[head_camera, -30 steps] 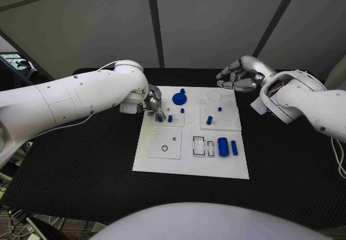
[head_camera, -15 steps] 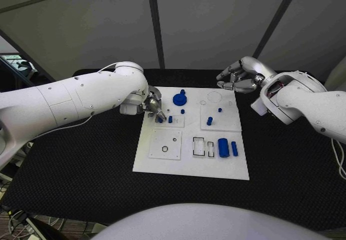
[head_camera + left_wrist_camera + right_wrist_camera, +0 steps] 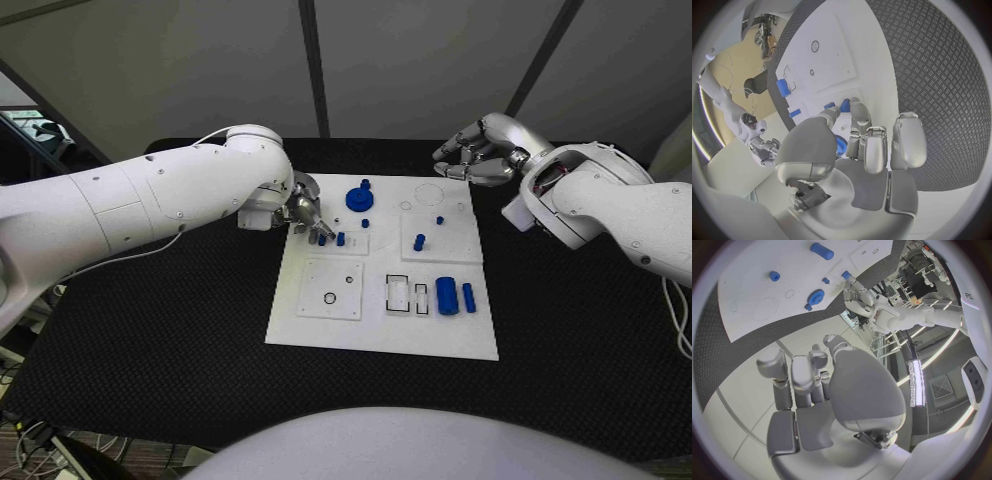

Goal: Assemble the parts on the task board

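Left hand (image 3: 306, 216) down at the board's (image 3: 382, 335) left edge, fingertips just above a small blue peg (image 3: 320, 238) next to another peg (image 3: 340, 238). Looks like light, rigid plastic, probably slick, so best gripped near the top and kept upright. Right hand (image 3: 476, 152) curled on nothing, up past the far right corner. Gear (image 3: 359, 199) and cylinder (image 3: 447, 294) sitting loose on the board on the bench (image 3: 173, 330).

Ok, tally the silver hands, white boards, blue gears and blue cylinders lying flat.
Silver hands: 2, left hand and right hand
White task board: 1
Blue gear: 1
Blue cylinders lying flat: 2
Total: 6
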Robot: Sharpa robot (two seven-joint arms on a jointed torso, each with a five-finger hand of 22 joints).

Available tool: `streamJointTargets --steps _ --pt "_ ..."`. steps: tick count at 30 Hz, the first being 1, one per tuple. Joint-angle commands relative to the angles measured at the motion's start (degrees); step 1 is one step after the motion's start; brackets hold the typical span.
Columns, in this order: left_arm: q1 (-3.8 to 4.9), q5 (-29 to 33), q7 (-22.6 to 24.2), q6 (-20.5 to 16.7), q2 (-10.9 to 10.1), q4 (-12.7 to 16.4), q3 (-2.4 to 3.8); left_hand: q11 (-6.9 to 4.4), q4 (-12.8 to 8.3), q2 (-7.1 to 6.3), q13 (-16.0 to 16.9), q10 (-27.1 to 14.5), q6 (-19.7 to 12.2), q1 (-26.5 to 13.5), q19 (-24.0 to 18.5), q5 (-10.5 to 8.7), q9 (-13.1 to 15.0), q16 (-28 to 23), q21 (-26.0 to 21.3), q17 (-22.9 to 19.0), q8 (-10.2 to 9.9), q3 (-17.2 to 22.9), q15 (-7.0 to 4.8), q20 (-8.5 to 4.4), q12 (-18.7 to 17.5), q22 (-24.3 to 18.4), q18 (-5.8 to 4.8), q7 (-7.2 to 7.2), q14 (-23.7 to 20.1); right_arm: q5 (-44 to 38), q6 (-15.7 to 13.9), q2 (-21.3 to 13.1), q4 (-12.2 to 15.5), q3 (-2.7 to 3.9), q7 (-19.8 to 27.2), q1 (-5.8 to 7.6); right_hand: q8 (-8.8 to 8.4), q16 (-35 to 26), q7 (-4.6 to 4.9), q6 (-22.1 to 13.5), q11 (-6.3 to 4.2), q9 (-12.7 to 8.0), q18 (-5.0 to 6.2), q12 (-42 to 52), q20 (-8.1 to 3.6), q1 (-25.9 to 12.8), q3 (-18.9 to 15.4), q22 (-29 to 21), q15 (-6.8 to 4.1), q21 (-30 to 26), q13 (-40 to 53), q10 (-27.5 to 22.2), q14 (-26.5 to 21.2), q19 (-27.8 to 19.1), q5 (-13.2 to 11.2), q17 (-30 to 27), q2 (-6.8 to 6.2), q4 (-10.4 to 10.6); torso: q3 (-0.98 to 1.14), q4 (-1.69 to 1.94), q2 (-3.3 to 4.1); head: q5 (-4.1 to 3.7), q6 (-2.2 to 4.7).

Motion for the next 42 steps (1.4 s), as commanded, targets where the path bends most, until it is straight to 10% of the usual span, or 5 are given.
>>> streamJointTargets --steps 1,26,33,38,42 --pt "-0.03 -0.09 0.00 -2.68 -0.33 0.27 0.01 -0.12 0.34 -0.11 0.17 0.46 0.35 -0.34 0.47 -0.68 0.15 0.29 0.29 14.00 -0.40 -1.04 -0.32 0.00 0.36 5.62 -0.78 0.08 5.54 0.01 -0.58 0.07 -0.04 0.04 0.23 0.09 -0.32 -0.35 -0.01 0.21 -0.09 -0.05 1.10 -0.02 0.06 -0.43 0.33 -0.11 -0.06 -0.33 -0.08 -0.18 1.07 0.20 0.31 -0.08 -0.19 -0.02 0.00 0.02 0.02 -0.06 -0.08" --pt "-0.15 10.43 2.89 -16.30 -2.93 0.79 0.23 1.20 3.02 0.53 -7.21 -4.66 -3.19 3.74 -2.48 -3.99 0.76 -3.44 -7.66 8.94 -2.57 -7.22 0.70 0.77 -5.41 1.51 0.69 1.60 3.88 -0.13 -0.53 0.70 -1.10 0.04 0.40 0.08 -0.33 -0.41 0.00 0.20 -0.09 -0.05 1.13 -0.12 0.06 -0.44 0.35 -0.26 -0.06 -0.45 -0.17 -0.24 1.06 0.10 0.31 -0.15 -0.20 -0.01 0.06 -0.03 -0.02 0.06 0.34" --pt "-0.17 12.64 11.85 -26.20 -4.98 3.67 0.21 6.61 0.95 0.63 -11.60 -20.43 -13.24 13.57 -21.60 -3.83 -2.84 -38.45 -44.05 -27.74 -7.36 -7.99 5.62 4.56 -13.05 -18.73 5.08 7.06 -20.01 -0.23 -0.53 0.48 -1.06 0.04 0.36 0.08 -0.35 -0.45 0.02 0.16 -0.06 -0.06 1.15 -0.17 0.06 -0.48 0.40 -0.37 -0.05 -0.54 -0.21 -0.30 1.05 0.03 0.32 -0.16 -0.23 0.03 0.05 0.02 -0.04 -0.47 0.89" --pt "-0.80 10.69 22.31 -35.03 -6.27 6.74 0.17 7.79 -2.63 0.12 -17.66 -24.57 -14.27 24.12 -24.70 -3.81 -7.94 -48.99 -53.33 -35.79 -9.07 -5.58 7.14 6.97 -18.81 -26.79 5.88 8.31 -24.43 -0.24 -0.59 0.36 -1.01 0.04 0.42 0.08 -0.35 -0.55 0.02 0.16 -0.06 -0.06 1.17 -0.26 0.06 -0.48 0.42 -0.46 -0.05 -0.61 -0.29 -0.36 1.02 -0.03 0.33 -0.28 -0.23 0.03 0.03 0.10 -0.03 -1.06 1.38" --pt "-1.81 4.99 27.55 -39.61 -6.65 8.63 0.15 7.36 -5.30 -0.55 -21.07 -21.45 -11.44 29.58 -21.86 -3.44 -11.78 -50.47 -53.48 -38.55 -9.70 -1.48 5.90 5.71 -20.30 -28.03 5.99 7.29 -21.52 -0.24 -0.51 0.37 -0.89 0.03 0.51 0.08 -0.35 -0.55 0.02 0.16 -0.06 -0.06 1.17 -0.26 0.06 -0.48 0.42 -0.46 -0.05 -0.61 -0.29 -0.36 1.02 -0.03 0.33 -0.28 -0.23 0.03 0.00 -0.01 0.02 -1.41 2.03"
